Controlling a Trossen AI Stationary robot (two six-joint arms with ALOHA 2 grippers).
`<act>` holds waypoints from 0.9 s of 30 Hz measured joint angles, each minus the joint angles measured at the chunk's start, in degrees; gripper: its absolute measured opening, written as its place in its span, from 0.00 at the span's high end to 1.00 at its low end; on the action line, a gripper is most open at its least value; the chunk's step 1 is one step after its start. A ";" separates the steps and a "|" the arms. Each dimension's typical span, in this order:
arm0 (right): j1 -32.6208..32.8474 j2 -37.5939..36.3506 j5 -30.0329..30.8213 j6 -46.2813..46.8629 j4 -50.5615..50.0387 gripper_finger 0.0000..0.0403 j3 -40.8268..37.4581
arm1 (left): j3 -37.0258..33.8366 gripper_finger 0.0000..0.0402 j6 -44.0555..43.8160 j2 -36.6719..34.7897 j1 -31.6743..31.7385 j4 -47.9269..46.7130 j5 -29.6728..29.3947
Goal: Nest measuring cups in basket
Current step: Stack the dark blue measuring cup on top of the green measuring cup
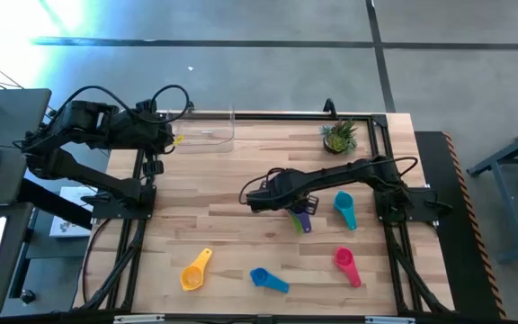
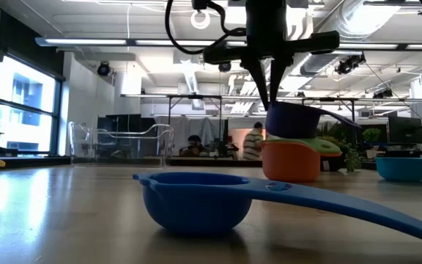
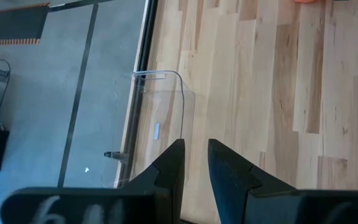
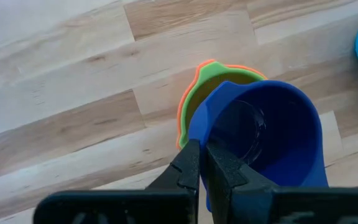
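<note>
The light, stiff purple cup is pinched at its rim by the right end effector, above the green and orange cups.

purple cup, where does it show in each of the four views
High view: purple cup right of centre, under the right gripper.
Low view: upper centre-right, stacked on the green and orange cups.
Left wrist view: not in it.
Right wrist view: centre-right, the rim pinched by the shut fingers.
Shared landmark: the teal cup beside the stack.
</note>
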 joint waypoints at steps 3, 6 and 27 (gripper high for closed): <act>-0.41 0.00 -0.47 -0.11 0.01 1.00 0.00 | 0.00 0.84 -0.18 0.02 0.00 0.02 0.00; -0.88 0.00 -1.11 -1.02 0.00 1.00 0.00 | 0.00 0.84 -0.15 0.02 0.01 0.00 0.00; -1.63 0.00 -1.18 -1.66 0.98 0.88 0.00 | 0.00 0.84 1.20 0.02 0.00 0.00 -0.02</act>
